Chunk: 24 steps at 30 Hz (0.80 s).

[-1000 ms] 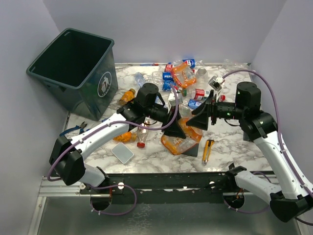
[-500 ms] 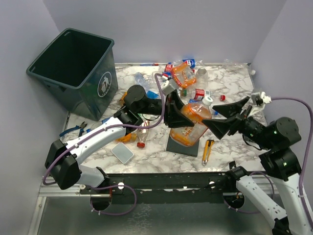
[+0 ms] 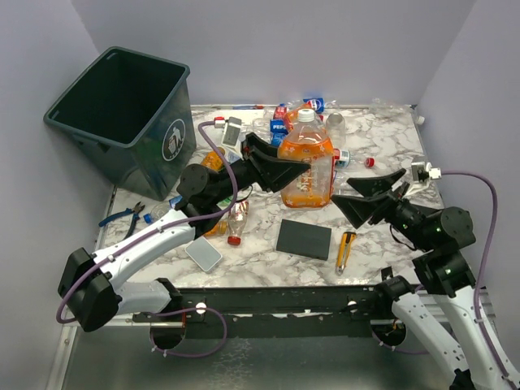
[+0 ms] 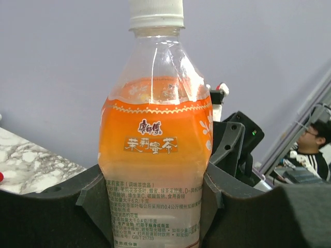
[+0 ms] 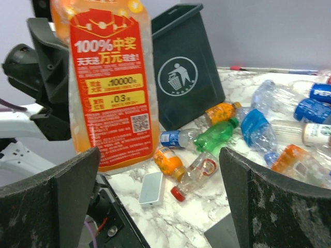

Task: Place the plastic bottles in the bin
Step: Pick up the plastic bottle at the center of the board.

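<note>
My left gripper (image 3: 286, 169) is shut on a large orange-tinted jug (image 3: 307, 161) with a white cap and holds it upright above the table's middle. In the left wrist view the jug (image 4: 155, 150) fills the gap between the fingers (image 4: 85, 199). My right gripper (image 3: 367, 197) is open and empty, to the right of the jug and apart from it. The right wrist view shows the jug's red label (image 5: 111, 88) and the dark bin (image 5: 186, 67) behind it. The bin (image 3: 122, 110) stands at the far left. Several crushed bottles (image 3: 302, 112) lie at the back, and more (image 3: 231, 227) lie under the left arm.
A black flat pad (image 3: 304, 239) and a yellow utility knife (image 3: 346, 249) lie near the front. A white box (image 3: 203, 254) lies front left, and blue pliers (image 3: 126, 215) lie by the left edge. Green, orange and clear bottles (image 5: 217, 137) lie before the bin.
The left gripper has lifted the orange jug off the black pad, stood it upright and carried it toward the back. The right arm drew away to the right, then stayed open.
</note>
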### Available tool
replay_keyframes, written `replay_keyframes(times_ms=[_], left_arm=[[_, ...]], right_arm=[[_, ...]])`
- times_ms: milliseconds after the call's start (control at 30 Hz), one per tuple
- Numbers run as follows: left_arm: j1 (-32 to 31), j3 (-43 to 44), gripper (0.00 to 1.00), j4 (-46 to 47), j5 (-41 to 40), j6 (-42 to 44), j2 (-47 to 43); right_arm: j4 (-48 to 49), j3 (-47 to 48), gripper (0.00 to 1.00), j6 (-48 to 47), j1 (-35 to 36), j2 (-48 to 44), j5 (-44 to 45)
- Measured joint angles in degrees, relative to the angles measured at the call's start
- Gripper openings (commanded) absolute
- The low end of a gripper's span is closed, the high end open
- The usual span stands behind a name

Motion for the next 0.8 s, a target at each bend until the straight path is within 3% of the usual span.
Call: replay_keyframes(times_ms=[500,600,700,800], left_arm=[[0.4,-1.8,0.0,3.6,-7.1,-3.0,-0.2],[0.4,-1.8,0.0,3.5,-7.7,-2.6,-0.2],[0.5,-1.8,0.01,3.4,-7.8,-2.3,-0.2],[0.5,-1.7,0.1,3.8,-7.8,-2.7,-0.1]], right_arm=[[22.1,-1.9,0.98,8.2,-0.2,12.9,-12.9],[23.8,-1.3,0.89,10.1,-0.1,16.4,-16.5],[26.0,-1.3,0.72,12.2,-0.1,17.9,-18.9],[29.0,-1.5,0.56,14.3,-0.1,19.0,-20.5]])
